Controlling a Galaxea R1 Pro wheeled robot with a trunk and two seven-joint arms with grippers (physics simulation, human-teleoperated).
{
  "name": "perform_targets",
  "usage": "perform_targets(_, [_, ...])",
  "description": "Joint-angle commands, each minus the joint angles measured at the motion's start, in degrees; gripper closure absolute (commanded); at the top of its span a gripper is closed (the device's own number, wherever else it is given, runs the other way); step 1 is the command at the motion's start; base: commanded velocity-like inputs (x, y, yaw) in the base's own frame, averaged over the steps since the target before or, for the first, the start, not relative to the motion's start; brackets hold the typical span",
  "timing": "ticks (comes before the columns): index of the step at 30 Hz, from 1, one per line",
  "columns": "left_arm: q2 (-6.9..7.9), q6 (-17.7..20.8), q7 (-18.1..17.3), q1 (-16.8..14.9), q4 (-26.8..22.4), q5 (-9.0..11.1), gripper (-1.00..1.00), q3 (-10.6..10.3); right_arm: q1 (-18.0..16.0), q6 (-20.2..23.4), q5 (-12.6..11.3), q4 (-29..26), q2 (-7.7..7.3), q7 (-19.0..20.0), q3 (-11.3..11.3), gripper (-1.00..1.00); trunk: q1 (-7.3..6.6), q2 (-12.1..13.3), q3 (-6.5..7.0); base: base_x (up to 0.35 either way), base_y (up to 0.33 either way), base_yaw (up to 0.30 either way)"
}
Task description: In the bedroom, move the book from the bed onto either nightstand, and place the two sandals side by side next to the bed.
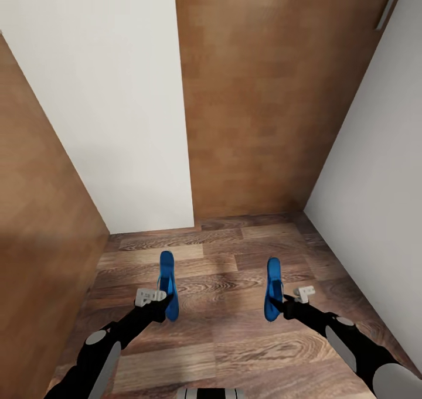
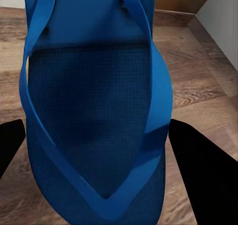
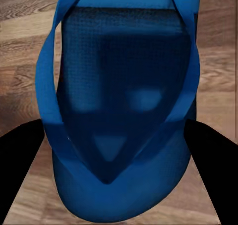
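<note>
Head view, left gripper point(image 1: 164, 299) clamps left sandal point(image 1: 168, 282), right gripper point(image 1: 280, 301) clamps right sandal point(image 1: 272, 287)

a home: wood-plank floor point(image 1: 234, 340), white walls point(image 1: 111, 94), wooden door point(image 1: 269, 94).

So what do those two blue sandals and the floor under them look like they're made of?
The left sandal and right sandal look like matte foam or rubber: fine dotted footbed texture, no shine, smooth thin straps. The floor reads as wood plank or wood-look laminate, with visible grain, plank seams and a faint sheen. Being renders, the exact materials stay uncertain.
</note>
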Motion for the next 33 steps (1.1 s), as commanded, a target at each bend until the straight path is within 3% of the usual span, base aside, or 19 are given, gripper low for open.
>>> perform_targets(1, [0.04,0.5,0.0,0.0,0.0,0.6,1.00,0.0,-0.1,-0.5,-0.5,0.2,-0.08,0.1,0.4,1.00,-0.03,0.0,0.18,0.000,0.000,0.000])
perform_targets(12, [-0.01,0.7,0.0,0.0,0.1,0.6,1.00,0.0,-0.1,-1.5,-0.4,1.3,-0.60,0.2,0.3,1.00,-0.32,0.1,2.62,0.000,0.000,0.000])
perform_targets(17, [-0.02,0.8,0.0,0.0,0.8,0.6,1.00,-0.1,0.0,-4.7,-0.5,8.6,-0.61,0.3,0.3,1.00,-0.45,0.2,3.73,0.000,0.000,0.000])
perform_targets(22, [-0.02,0.7,0.0,0.0,1.9,0.6,1.00,-0.1,0.0,-11.3,-0.5,19.2,-0.61,0.4,0.3,1.00,-0.57,0.3,4.84,0.000,0.000,0.000])
perform_targets(33, [-0.02,0.7,0.0,0.0,2.1,0.6,1.00,-0.1,-0.1,-13.6,-0.5,22.0,-0.61,0.4,0.3,1.00,-0.86,0.4,7.27,0.000,0.000,0.000])
